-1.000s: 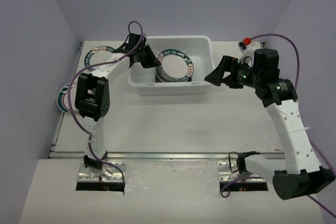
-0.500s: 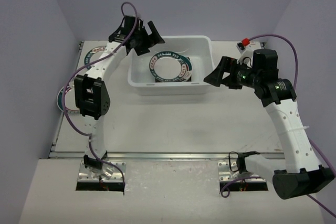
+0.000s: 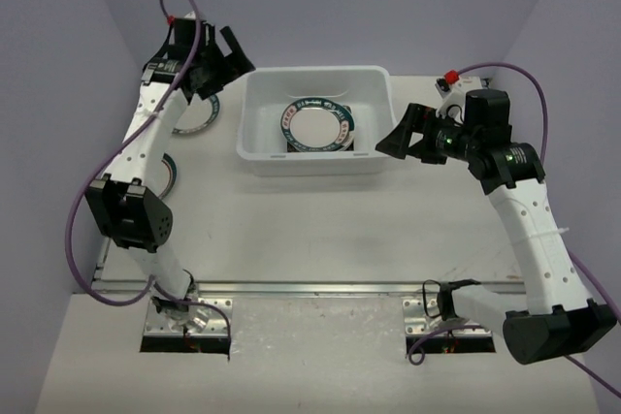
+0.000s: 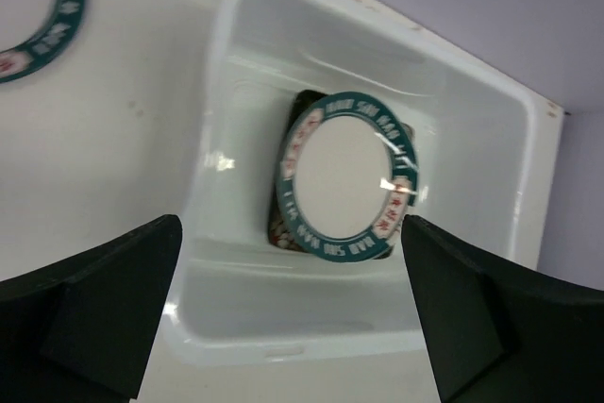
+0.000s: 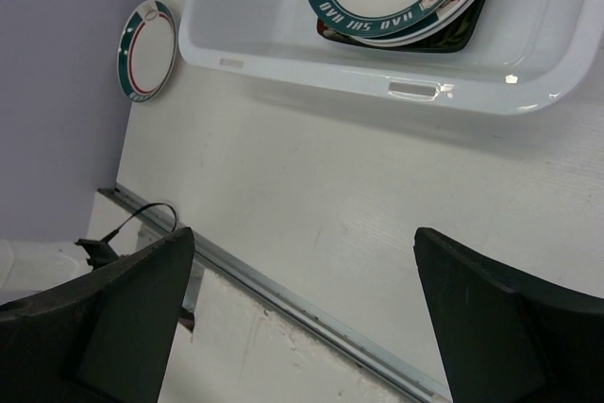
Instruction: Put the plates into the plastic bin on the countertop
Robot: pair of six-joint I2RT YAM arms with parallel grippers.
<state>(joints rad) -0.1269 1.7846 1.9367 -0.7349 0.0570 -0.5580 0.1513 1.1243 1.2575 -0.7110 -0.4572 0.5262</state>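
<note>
Plainly, the left gripper (image 3: 225,67) has its jaws spread wide with nothing between them. In its wrist view one dark finger (image 4: 94,318) stands at each lower corner. It hangs just left of the far left corner of the plastic bin (image 3: 312,163), not touching it. The right gripper (image 3: 396,131) is likewise splayed wide and empty. It points left toward the bin's right wall, near it but apart.

The bin sits at the far middle of the countertop (image 3: 320,230). Inside it lies a stack topped by a round plate (image 3: 317,126), white with a teal rim and red characters. A black square plate (image 4: 280,226) shows at the edges underneath.

Two more teal-rimmed plates lie on the countertop left of the bin. The far plate (image 3: 197,118) is partly hidden under the left arm. The near plate (image 5: 146,49), with a thin red ring, lies at the left edge. A metal rail (image 3: 310,288) runs along the near edge.
</note>
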